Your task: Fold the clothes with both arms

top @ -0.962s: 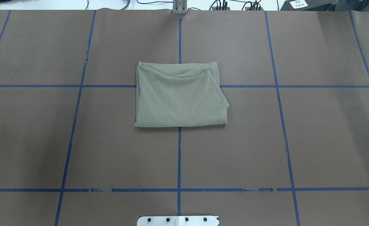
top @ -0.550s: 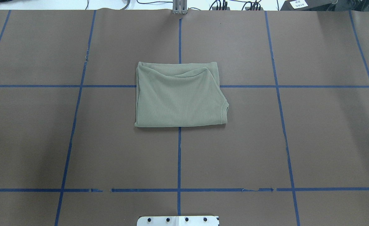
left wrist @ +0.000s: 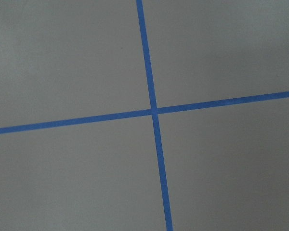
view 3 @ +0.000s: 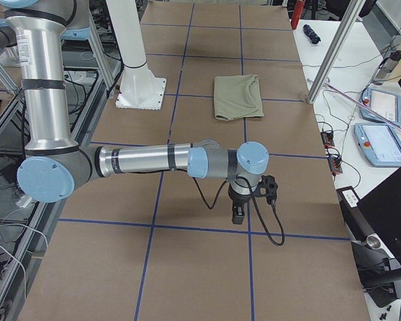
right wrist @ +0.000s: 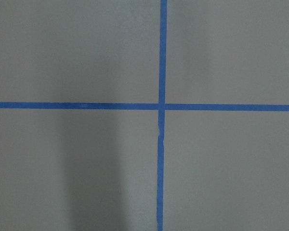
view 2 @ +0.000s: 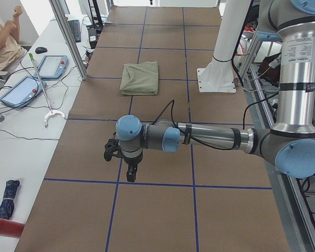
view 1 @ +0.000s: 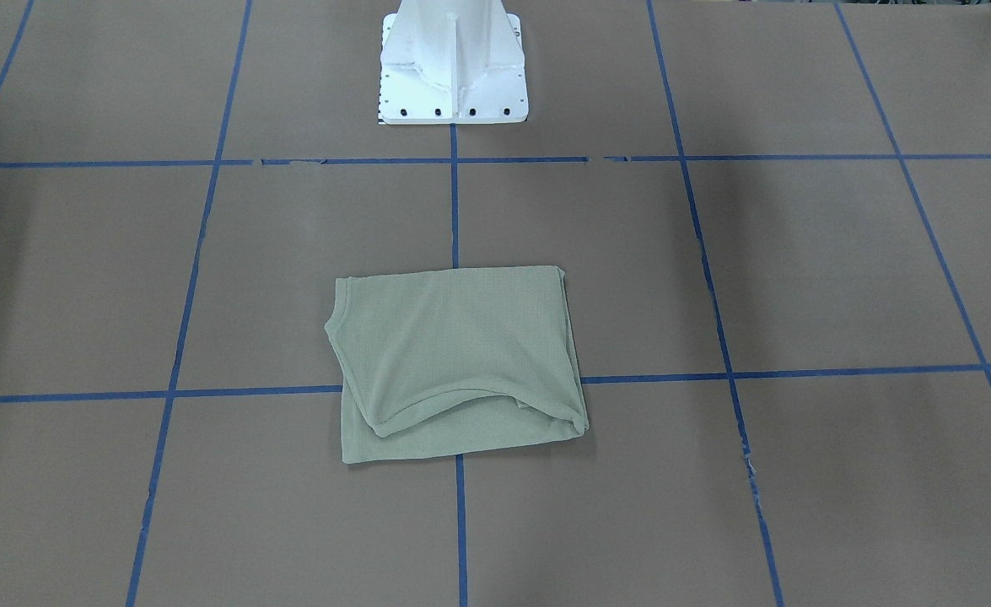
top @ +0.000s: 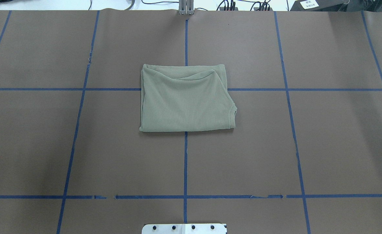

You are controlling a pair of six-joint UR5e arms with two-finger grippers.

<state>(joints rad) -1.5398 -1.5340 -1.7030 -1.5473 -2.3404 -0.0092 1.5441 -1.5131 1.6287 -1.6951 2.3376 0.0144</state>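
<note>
One pale sage-green knit shirt (top: 186,99) lies folded into a rectangle at mid-frame overhead. The black two-finger left gripper (view 2: 130,175) and right gripper (view 3: 238,217) hang over the brown taped table (top: 47,146), well apart from it. Open or closed, I cannot tell. Folding looks finished: at most, flatten the curled upper flap. No writing is legible.

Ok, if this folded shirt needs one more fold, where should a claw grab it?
Probably the two corners of the shirt along its near edge, coming in low from the robot's side. That edge lies straight with the layers flush; at the far edge the top layer sags short of the one below, so a pinch there might catch only one layer.
</note>
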